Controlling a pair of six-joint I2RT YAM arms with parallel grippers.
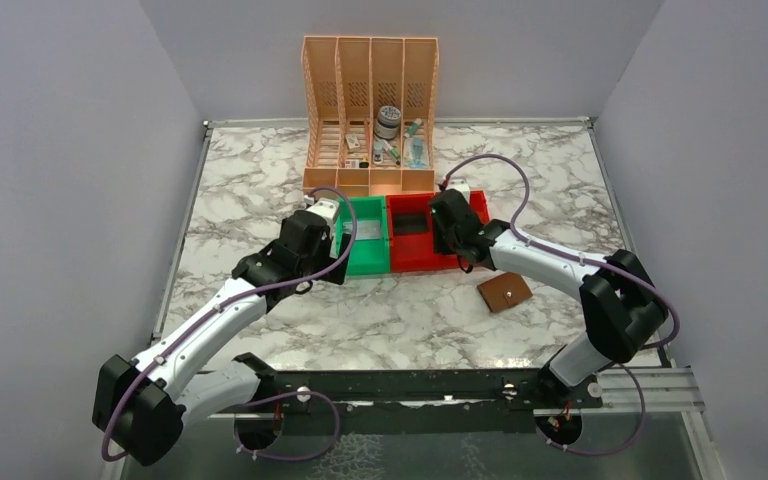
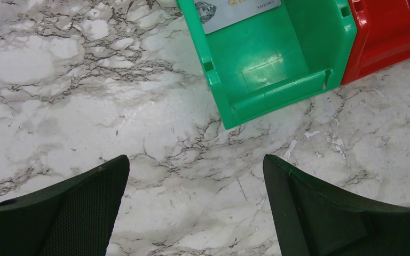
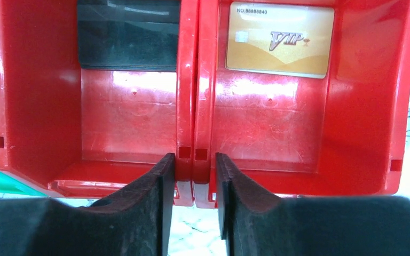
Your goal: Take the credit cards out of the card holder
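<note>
- Card holder, viewed from above, lies on the tabletop near the right arm.
- Left wrist: pale card in green bin; left tool spread wide, empty.
- Right wrist: gold card in red bin; right tool narrowly parted, empty; cards judged light, stiff, slick, best pinched by an edge.

Top camera overlooks the table; the left wrist camera faces a green bin and the table, the right closely faces two red bins.

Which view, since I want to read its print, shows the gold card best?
The right wrist view: the gold card lies flat in a red bin, whole, close, its print legible. In the top view the right arm hides it; the left wrist view does not reach it.
</note>
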